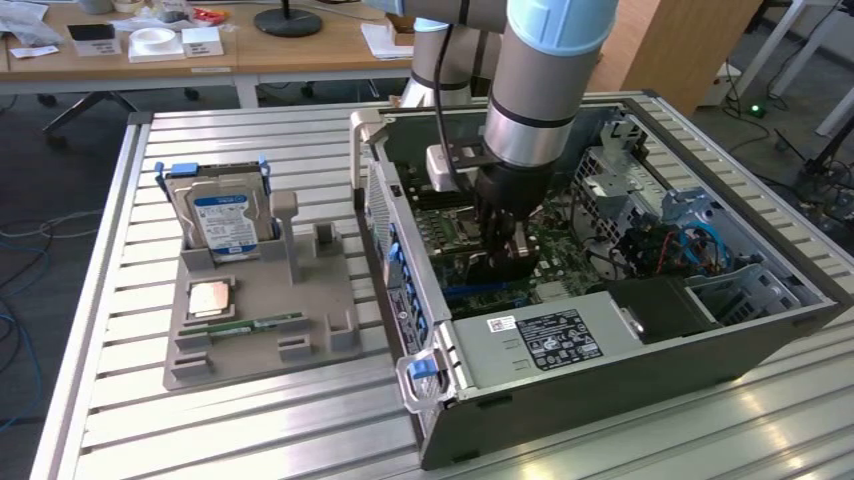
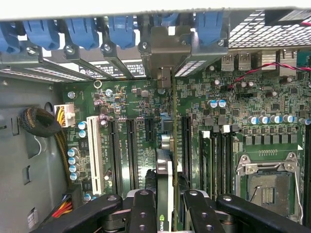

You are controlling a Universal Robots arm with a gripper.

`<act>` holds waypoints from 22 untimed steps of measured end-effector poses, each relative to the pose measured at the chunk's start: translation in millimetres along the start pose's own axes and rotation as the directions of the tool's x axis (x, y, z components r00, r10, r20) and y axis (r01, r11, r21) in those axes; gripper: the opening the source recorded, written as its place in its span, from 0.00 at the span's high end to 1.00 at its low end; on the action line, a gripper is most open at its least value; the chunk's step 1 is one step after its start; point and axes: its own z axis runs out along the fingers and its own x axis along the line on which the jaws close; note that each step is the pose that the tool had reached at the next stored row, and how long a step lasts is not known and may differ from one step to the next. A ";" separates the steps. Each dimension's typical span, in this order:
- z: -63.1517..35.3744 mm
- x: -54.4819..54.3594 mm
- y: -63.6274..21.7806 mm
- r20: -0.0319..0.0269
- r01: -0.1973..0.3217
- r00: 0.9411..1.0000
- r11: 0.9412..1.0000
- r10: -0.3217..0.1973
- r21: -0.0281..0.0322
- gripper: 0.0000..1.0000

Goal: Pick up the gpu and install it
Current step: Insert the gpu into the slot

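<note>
Slatted aluminium covers the table (image 1: 267, 420), with wooden desks and office clutter behind it in the exterior view. On it lies an open grey desktop computer case (image 1: 601, 330), and at 9 o'clock from the case sits a grey plastic parts holder (image 1: 254, 320) carrying a silver hard drive with a blue-white label (image 1: 224, 222), a square copper-toned processor chip (image 1: 211, 298) and a narrow green memory stick (image 1: 254, 325). The silver-and-blue robot arm (image 1: 547, 80) reaches straight down into the case, its black end effector (image 1: 505, 262) low over the green motherboard (image 1: 454, 215).

From the wrist view, the end effector (image 2: 165, 206) is closed on the gpu (image 2: 165, 167), a thin green card seen edge-on, its silver metal bracket (image 2: 164, 53) standing at 12 o'clock among the blue slot latches (image 2: 82, 31). The card stands upright over the motherboard (image 2: 272, 126), between the long black expansion slots (image 2: 131, 153); whether its edge sits in a slot I cannot tell.

The main risk, as I judge it, is misalignment: a slight tilt or offset would drive the card edge onto the slot wall or neighbouring capacitors, or catch the bracket on the rear frame. Pressing down then could bend the card or make it slip in the grip.
</note>
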 end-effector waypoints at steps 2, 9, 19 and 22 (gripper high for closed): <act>0.8 0.0 0.0 0.000 0.000 1.000 1.000 0.000 0.000 0.73; 2.1 0.0 0.1 0.000 0.000 1.000 1.000 0.000 0.000 0.73; 3.7 0.1 0.2 0.000 0.000 1.000 1.000 0.000 0.000 0.73; 4.5 0.1 0.2 0.000 0.000 1.000 1.000 0.000 0.000 0.73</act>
